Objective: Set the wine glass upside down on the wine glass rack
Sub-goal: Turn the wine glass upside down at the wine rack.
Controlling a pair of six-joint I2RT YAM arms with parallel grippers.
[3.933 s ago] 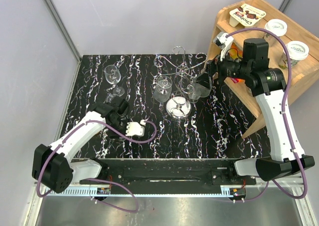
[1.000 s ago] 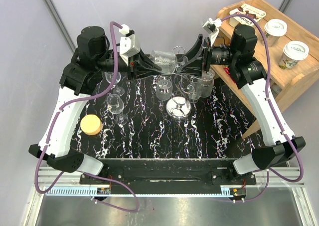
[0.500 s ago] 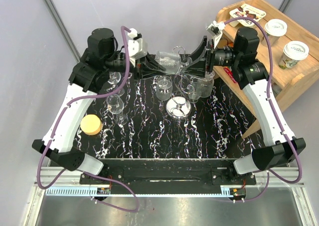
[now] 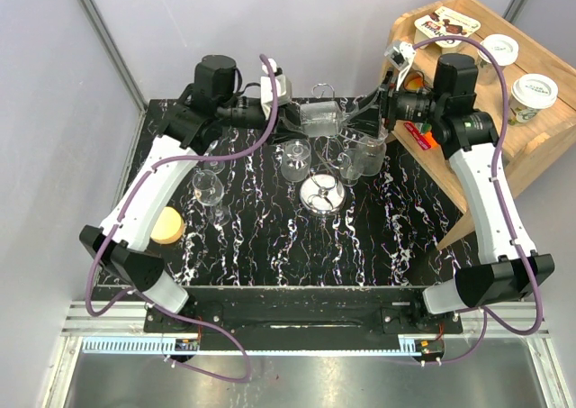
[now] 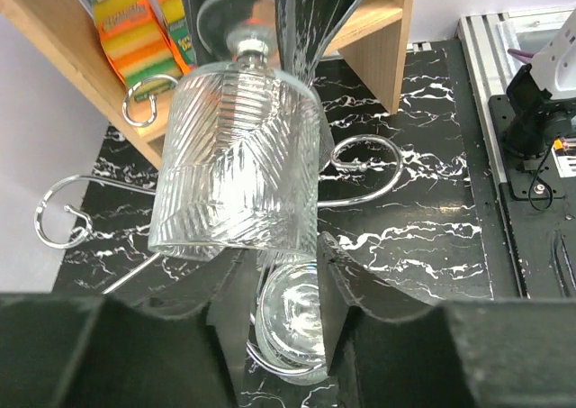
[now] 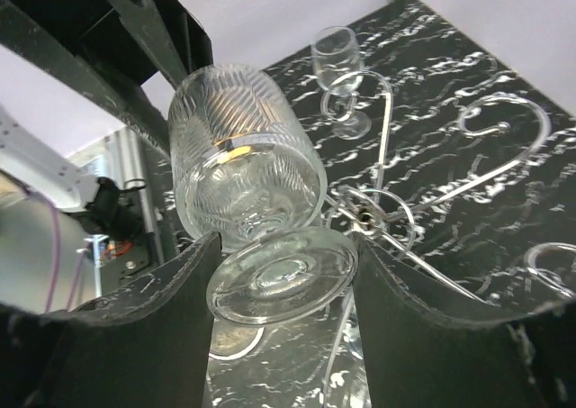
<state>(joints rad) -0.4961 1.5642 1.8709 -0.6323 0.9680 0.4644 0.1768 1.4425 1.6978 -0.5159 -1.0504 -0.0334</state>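
Note:
The ribbed wine glass [image 4: 321, 117] lies level in the air between my two grippers, above the wine glass rack [image 4: 321, 192], whose chrome disc base and curled arms [image 5: 364, 160] stand on the black marble table. My left gripper [image 4: 290, 118] is partly open at the rim end of the bowl [image 5: 238, 165]. One of its fingertips [image 5: 331, 264] touches the rim's edge. My right gripper [image 4: 367, 120] has its fingers [image 6: 184, 286] closed on either side of the glass's round foot [image 6: 283, 282]. The rack's post top [image 6: 364, 214] is just beyond the foot.
Other glasses are at the rack [image 4: 295, 160], [image 4: 360, 160], and one [image 4: 207, 187] stands on the table to the left. A yellow disc [image 4: 165, 225] lies at the left. A wooden shelf [image 4: 531, 124] with cups stands at the right. A small glass [image 6: 335, 57] stands far off.
The left arm carried the glass right and higher, over the rack. The right gripper came in from wide open and closed round the glass's foot.

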